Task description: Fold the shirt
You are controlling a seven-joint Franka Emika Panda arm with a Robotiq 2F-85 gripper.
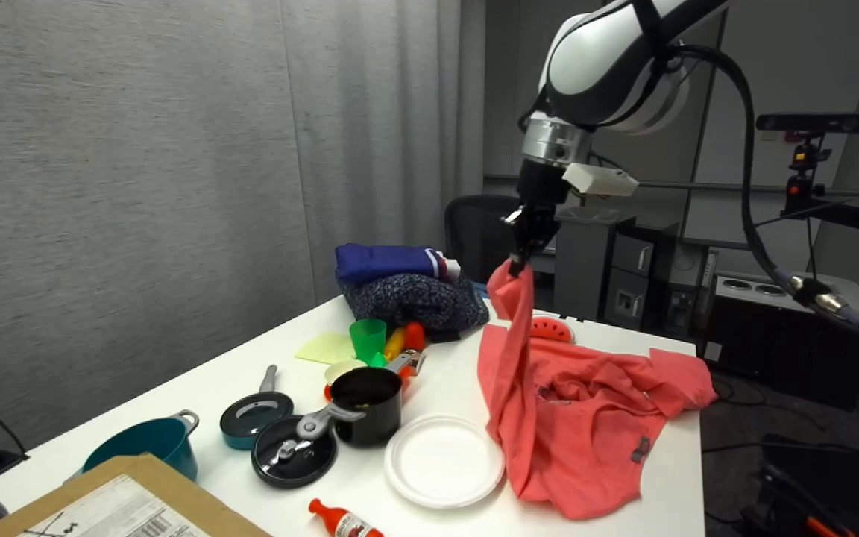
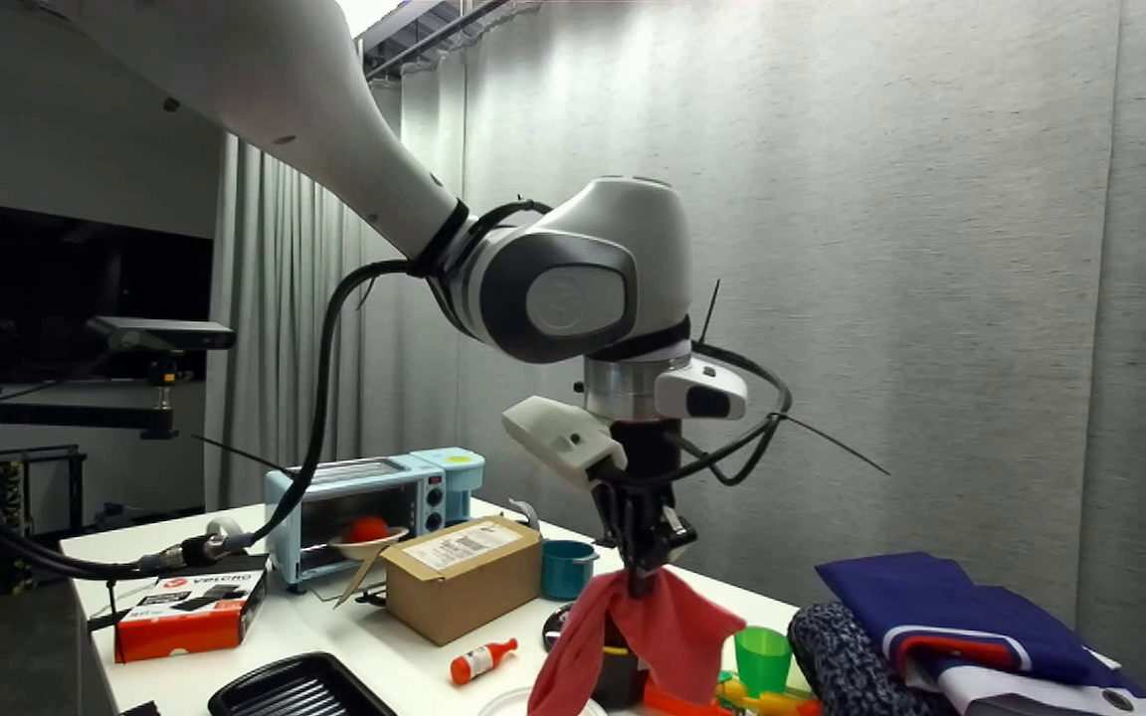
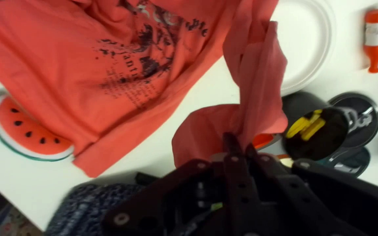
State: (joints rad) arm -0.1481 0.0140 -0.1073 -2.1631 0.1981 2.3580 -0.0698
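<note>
1. Gripper (image 1: 517, 267) above the table (image 1: 675, 471), pointing down. Jaws narrow, pinching one part of the shirt (image 1: 586, 436); cloth held between the fingertips in the wrist view.
2. Shirt position, in an exterior view: right part of the table. Held portion raised clear of the surface at the shirt's left side, hanging in a narrow fold; remainder wrinkled on the tabletop, its right end past the right table edge.
3. Dark print with lettering (image 3: 143, 49) on the shirt, wrist view.
4. White plate (image 1: 444, 462) just left of the hanging fold; contact cannot be told.
5. Watermelon piece (image 1: 551, 330) at the shirt's far side; shirt edge overlaps it in the wrist view.
6. Left of the plate: black pot (image 1: 382, 418) with yellow pieces (image 3: 307, 126) inside, black lid (image 1: 295, 456) beside it. Red bottle (image 1: 345, 520) lying at the near side.
7. Far side: blue folded cloth (image 1: 385, 262) on a speckled dark cloth (image 1: 414, 302); green cup (image 1: 367, 341) nearer.
</note>
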